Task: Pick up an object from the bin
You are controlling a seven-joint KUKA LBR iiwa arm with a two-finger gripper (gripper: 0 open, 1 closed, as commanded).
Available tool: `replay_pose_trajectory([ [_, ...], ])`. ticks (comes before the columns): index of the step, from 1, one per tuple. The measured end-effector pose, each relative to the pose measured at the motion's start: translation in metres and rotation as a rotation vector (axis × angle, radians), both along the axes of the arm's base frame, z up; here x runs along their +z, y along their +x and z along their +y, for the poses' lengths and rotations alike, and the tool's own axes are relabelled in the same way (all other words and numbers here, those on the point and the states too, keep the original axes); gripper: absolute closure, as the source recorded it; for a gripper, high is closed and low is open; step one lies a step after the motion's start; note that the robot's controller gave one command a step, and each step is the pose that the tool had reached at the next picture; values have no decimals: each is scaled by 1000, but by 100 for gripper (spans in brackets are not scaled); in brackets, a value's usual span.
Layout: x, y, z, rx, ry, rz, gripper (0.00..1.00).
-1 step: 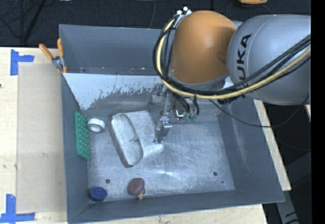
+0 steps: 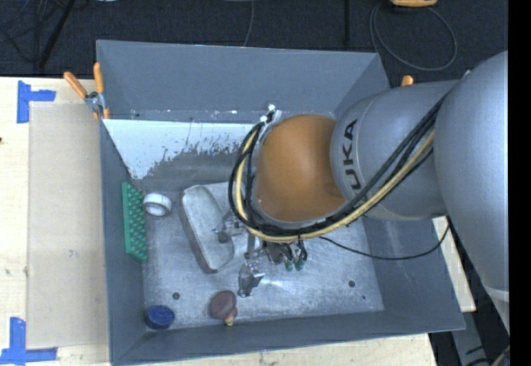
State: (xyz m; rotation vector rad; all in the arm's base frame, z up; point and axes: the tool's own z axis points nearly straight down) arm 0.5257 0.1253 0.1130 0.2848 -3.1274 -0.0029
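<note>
My gripper [image 2: 249, 276] hangs low over the middle of the bin floor, beneath the arm's wrist. A flat grey slab [image 2: 202, 223] lies tilted just to its left, its right edge close beside the gripper. In front of the gripper and a little to its left, a brown round thing [image 2: 222, 305] rests near the bin's front wall, apart from the gripper. I see nothing held by the gripper.
A green studded plate [image 2: 133, 222] stands along the left wall, with a small white round cap [image 2: 156, 205] next to it. A blue cap [image 2: 159, 317] lies in the front left corner. The arm and its cables cover the bin's right half.
</note>
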Motion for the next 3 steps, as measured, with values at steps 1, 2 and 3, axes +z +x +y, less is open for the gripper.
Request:
replay_pose_trajectory([
  [1, -30, -52, 38, 40, 1, -12, 0],
  [2, -32, -54, 36, 35, -2, -1, 100],
  [3, 141, -52, 38, 45, 1, -9, 100],
])
